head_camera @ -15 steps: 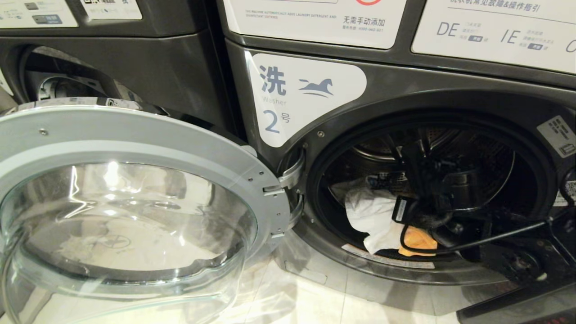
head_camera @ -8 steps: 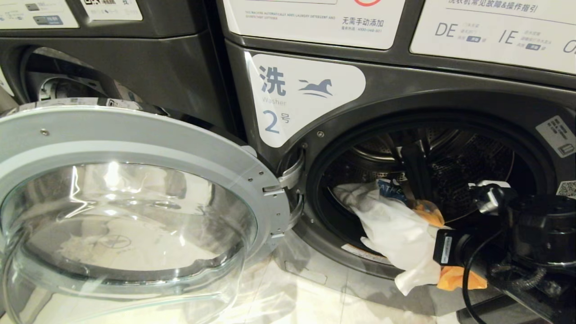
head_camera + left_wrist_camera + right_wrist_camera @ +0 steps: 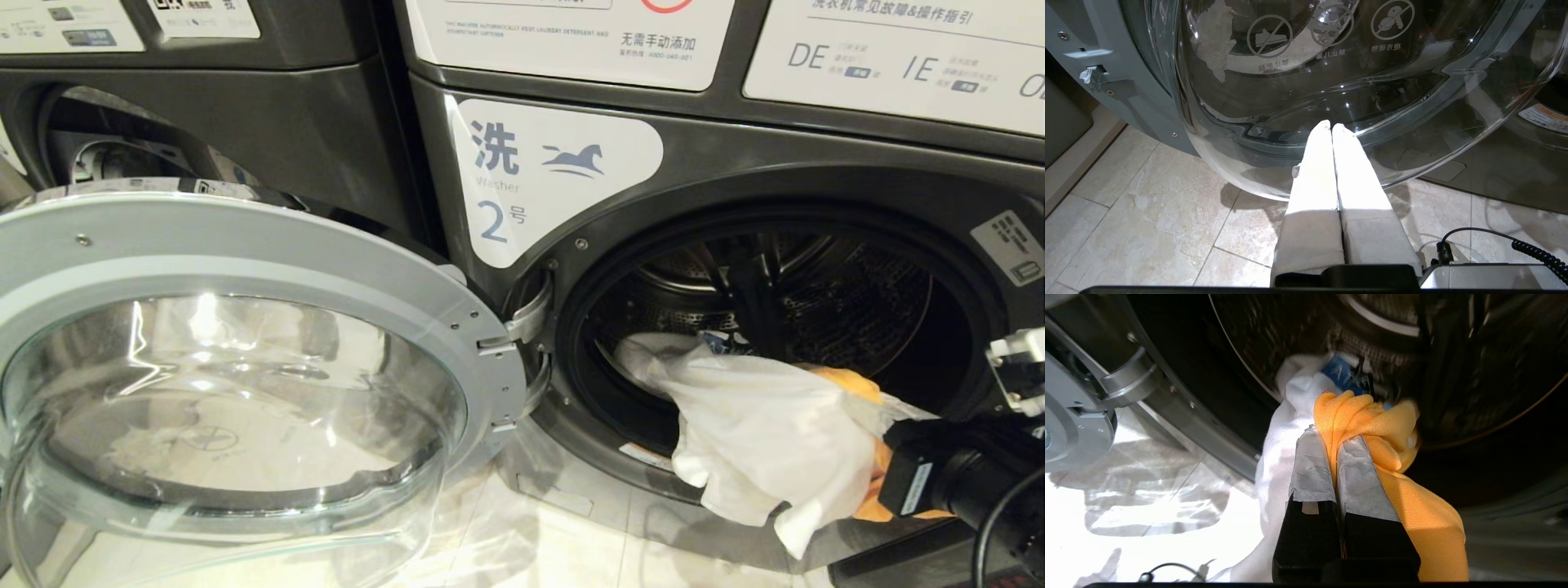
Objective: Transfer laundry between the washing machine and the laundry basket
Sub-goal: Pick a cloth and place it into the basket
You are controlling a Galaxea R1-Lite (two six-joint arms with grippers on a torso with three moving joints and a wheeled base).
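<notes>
at the drum mouth, right gripper (image 3: 1333,437) clamps orange cloth (image 3: 1367,420); white garment (image 3: 759,425), seemingly only draped, may drop; left gripper (image 3: 1331,127) closed, empty.

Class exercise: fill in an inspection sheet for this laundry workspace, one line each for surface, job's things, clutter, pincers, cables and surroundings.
Surface: pale tiled floor in front of the machines.
Job's things: washing machine with its door swung open; white cloth and orange cloth hanging out over the drum's lip; a blue-printed piece behind them in the drum; laundry basket not seen.
Clutter: nothing seen.
Pincers: right pincer shut on the orange cloth at the drum mouth; left pincer shut, empty, low beside the door glass.
Cables: coiled black cable by the left wrist; black cable at the right arm.
Surroundings: second machine to the left; instruction labels above.
</notes>
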